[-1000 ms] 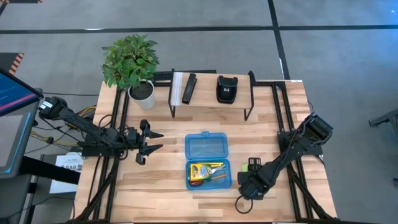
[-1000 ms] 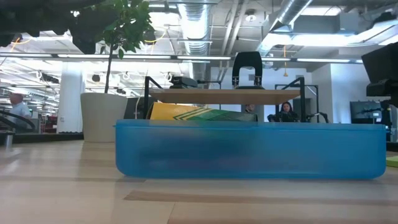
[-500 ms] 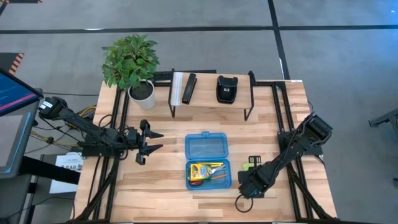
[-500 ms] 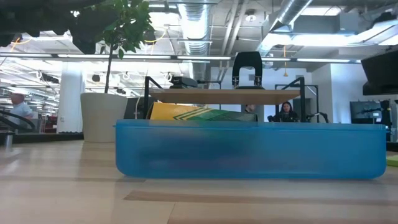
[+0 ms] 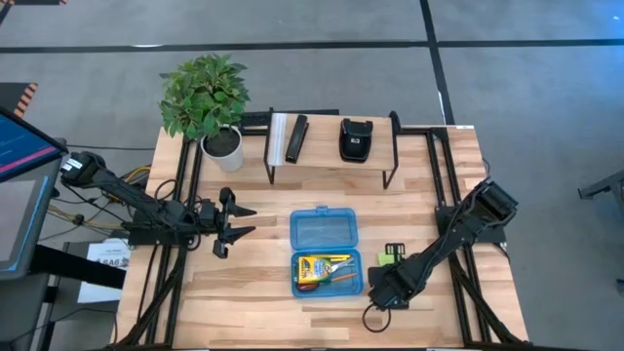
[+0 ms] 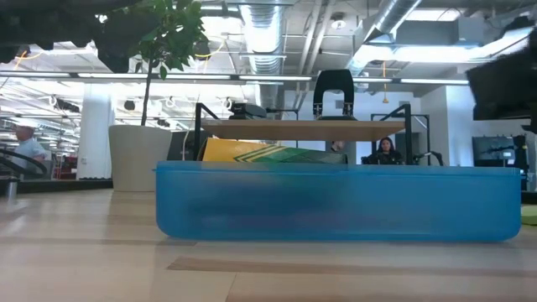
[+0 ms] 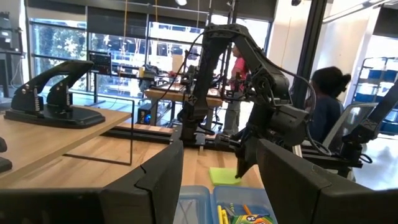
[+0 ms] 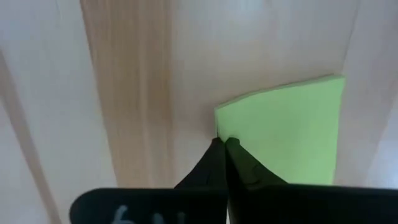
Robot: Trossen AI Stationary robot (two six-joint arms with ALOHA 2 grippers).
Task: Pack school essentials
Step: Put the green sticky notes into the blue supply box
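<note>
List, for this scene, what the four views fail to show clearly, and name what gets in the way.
- Box contents, low view: the blurred blue wall hides all but the crayon box top.
- Sticky pad, high view: partly under the right gripper.
- Right gripper's hold on the pad, right wrist view: fingertips shut at its edge; a grip cannot be confirmed.
- Items beside the crayons, high view: too small.

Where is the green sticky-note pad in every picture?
High view: sticky-note pad right of the blue box, by the right gripper.
Low view: green sliver at right edge.
Left wrist view: beyond the box.
Right wrist view: at the gripper's shut tips.
Shared landmark: blue box.
</note>
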